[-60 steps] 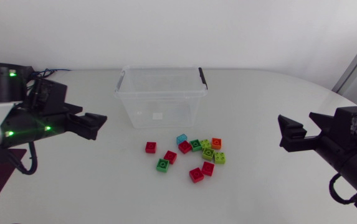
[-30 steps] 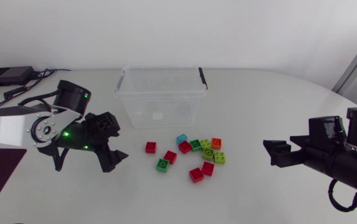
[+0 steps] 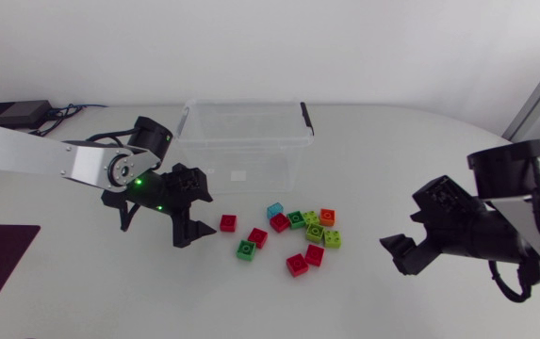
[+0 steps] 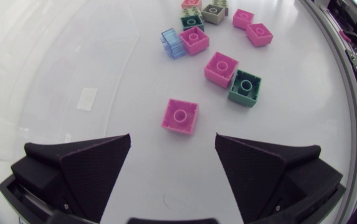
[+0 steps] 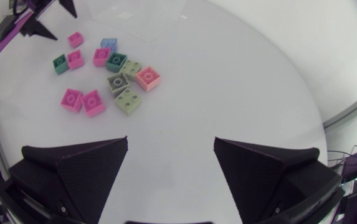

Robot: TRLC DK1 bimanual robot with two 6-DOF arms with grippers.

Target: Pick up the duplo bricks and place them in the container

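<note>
Nothing is gripped yet: our left hand [image 4: 172, 137] hangs open just short of the nearest red brick [image 3: 228, 223], and our right hand [image 5: 171, 139] is open too, well apart. All the duplo bricks [image 3: 297, 219] lie on the surface [image 3: 138, 292]; the container [image 3: 241, 151] beyond holds none.

Twelve duplo bricks [image 3: 280, 222] sit at centre frame on one table [image 3: 392, 160]: five red, two dark green, three lime, one orange and one pale blue. A single clear container [image 3: 243, 141] stands just above them.
</note>
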